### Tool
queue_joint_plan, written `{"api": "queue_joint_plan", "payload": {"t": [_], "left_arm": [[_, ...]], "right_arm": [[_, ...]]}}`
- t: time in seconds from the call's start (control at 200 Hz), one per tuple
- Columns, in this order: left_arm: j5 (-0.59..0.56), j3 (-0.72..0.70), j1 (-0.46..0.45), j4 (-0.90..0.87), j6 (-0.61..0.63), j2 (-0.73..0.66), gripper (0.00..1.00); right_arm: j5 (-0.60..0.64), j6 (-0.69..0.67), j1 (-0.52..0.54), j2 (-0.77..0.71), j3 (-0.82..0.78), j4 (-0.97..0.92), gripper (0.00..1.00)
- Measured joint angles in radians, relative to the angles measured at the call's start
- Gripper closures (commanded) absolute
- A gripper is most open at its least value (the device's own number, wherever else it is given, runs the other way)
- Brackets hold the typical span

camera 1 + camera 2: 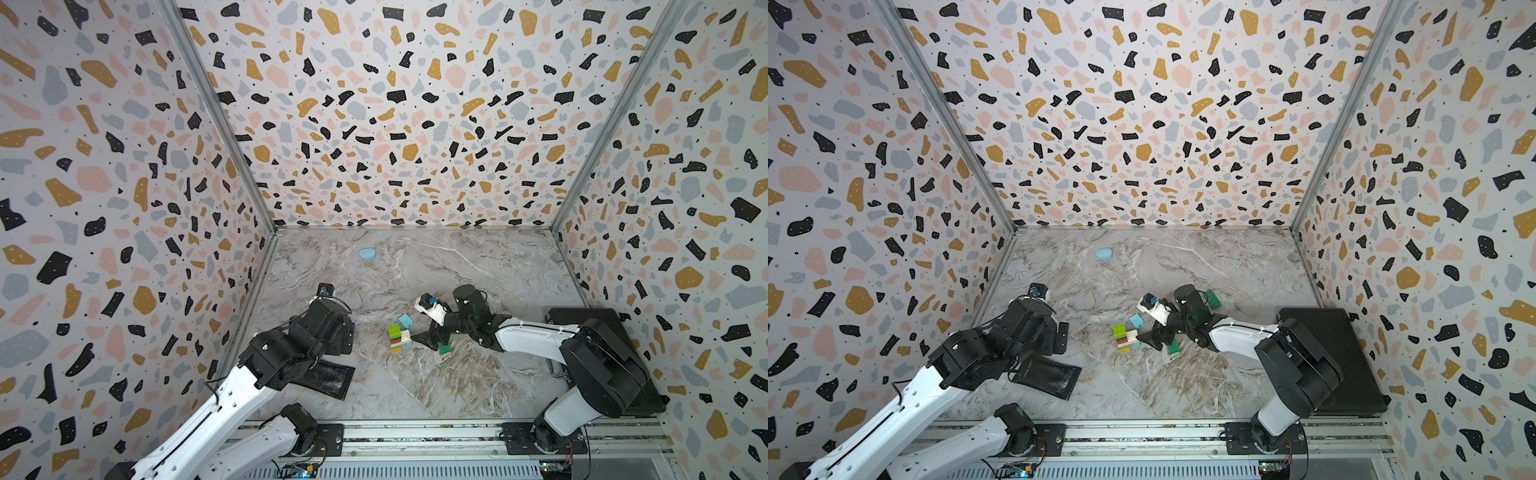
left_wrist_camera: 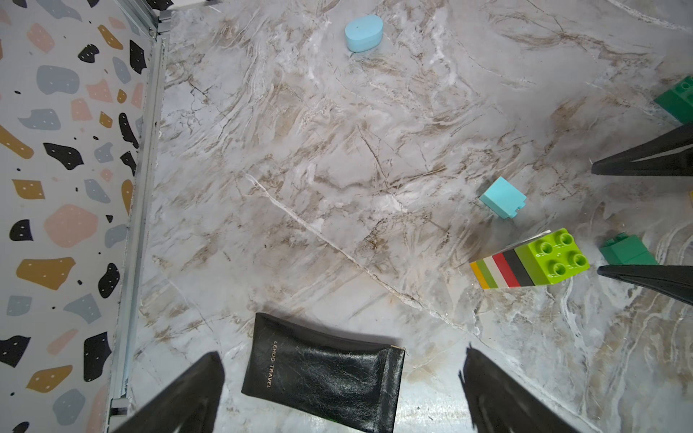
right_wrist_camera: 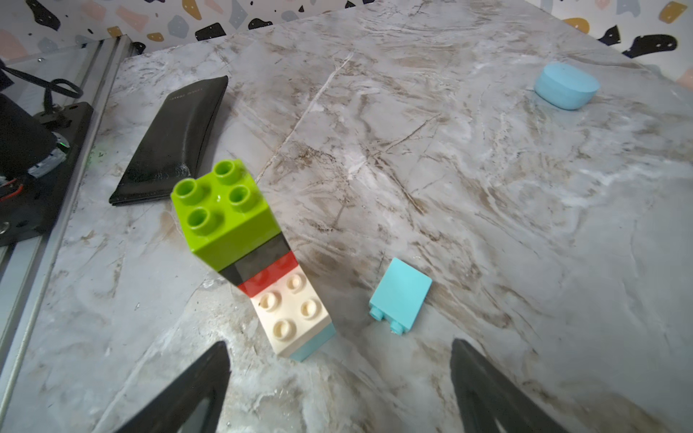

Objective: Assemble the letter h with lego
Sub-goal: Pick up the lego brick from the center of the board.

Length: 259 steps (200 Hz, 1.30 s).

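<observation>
Your lego stack (image 3: 240,232) stands upright mid-desk (image 1: 457,382). It has a lime brick on top, then black, red, white, lime and yellow layers in the left wrist view. A white-on-light-blue step sits on the side facing your right gripper (image 3: 337,348). Right fingers (image 3: 195,393) are spread wide, tips just short of that step. A loose light-blue brick (image 3: 400,296) lies on its side just beside the stack, not touching it. One dark green brick (image 1: 444,349) sits by a right finger, possibly touching; the view's too poor to call. Second dark green brick (image 1: 1213,298) is behind the right arm. Your left gripper (image 2: 342,354) has its fingers spread wide too, over the black pouch (image 2: 322,378). The pale-blue oval lump (image 1: 367,254) is far back, well apart.
</observation>
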Motion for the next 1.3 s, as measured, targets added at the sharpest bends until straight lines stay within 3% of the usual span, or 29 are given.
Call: {"api": "queue_joint_plan", "payload": {"t": [0.27, 0.696, 1.297], "left_arm": [[0.041, -0.004, 0.024, 0.014, 0.006, 0.006, 0.01], [0.072, -0.005, 0.044, 0.016, 0.008, 0.013, 0.01], [0.075, -0.005, 0.044, 0.022, 0.011, 0.008, 0.01]], "right_arm": [[-0.097, -0.024, 0.001, 0.108, 0.056, -0.042, 0.06], [-0.099, -0.060, 0.045, 0.192, 0.126, -0.064, 0.14], [-0.072, -0.082, 0.072, 0.208, 0.158, -0.117, 0.53]]}}
